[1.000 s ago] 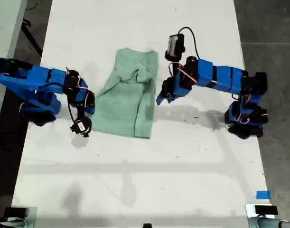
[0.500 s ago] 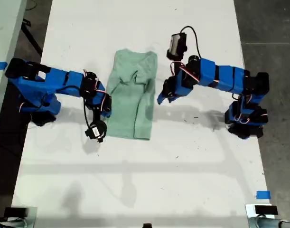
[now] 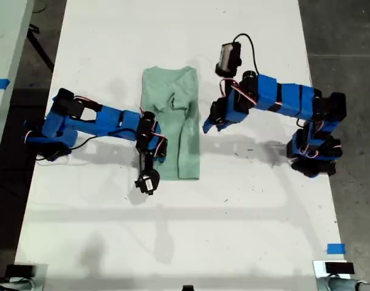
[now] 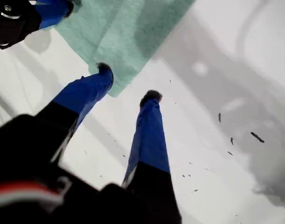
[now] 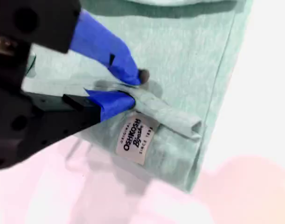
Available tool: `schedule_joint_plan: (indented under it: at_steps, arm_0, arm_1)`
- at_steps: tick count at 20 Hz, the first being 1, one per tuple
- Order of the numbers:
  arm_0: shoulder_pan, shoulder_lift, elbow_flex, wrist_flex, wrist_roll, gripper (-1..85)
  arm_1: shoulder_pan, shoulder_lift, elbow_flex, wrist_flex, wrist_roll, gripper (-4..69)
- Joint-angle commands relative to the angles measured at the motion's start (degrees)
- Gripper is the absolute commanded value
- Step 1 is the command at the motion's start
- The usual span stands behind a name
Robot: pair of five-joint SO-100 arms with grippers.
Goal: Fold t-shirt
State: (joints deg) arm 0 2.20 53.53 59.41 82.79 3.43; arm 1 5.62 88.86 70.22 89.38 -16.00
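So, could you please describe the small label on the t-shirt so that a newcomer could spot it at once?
Start at the white table, where the mint-green t-shirt lies between two blue arms. In the second wrist view, my second tool pinches a ridge of fabric; just beside it sits the label. It is the only white patch with printed lettering on otherwise plain green cloth.

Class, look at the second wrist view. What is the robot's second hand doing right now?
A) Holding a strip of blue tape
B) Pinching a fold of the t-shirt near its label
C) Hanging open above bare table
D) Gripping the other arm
B: my second hand is shut on a bunched ridge of the t-shirt, just beside the label.
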Motion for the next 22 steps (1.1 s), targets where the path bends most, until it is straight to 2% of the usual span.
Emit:
schedule_joint_plan:
  at_steps: [1, 2, 9, 14, 18, 19, 22]
  arm_0:
    - [0.5, 1.2, -11.2, 8.0, 1.2, 26.5]
    - [0.3, 2.2, -14.3, 12.0, 1.3, 27.2]
    - [-1.9, 25.9, -9.5, 28.4, 1.7, 29.8]
    - [2.5, 40.2, 6.9, 28.3, -2.5, 29.4]
    - [9.2, 43.2, 12.0, 27.4, -10.8, 29.8]
    - [11.0, 43.1, 12.3, 26.1, -12.0, 29.8]
    - [14.9, 40.3, 13.4, 21.8, -15.9, 29.9]
  arm_1:
    - [-0.8, 5.7, 0.7, -0.8, 0.9, 17.1]
    - [-0.8, 6.4, 1.5, -1.0, 0.9, 17.0]
    - [-0.7, 10.8, 5.8, -1.4, 0.8, 17.0]
    - [-1.8, 20.8, 15.4, -2.3, 1.8, 17.0]
    - [-6.4, 23.9, 19.3, -3.6, 5.1, 16.8]
    - [-8.2, 23.0, 19.4, -4.7, 6.4, 17.9]
    - [-13.0, 17.4, 19.2, -10.0, 10.4, 27.8]
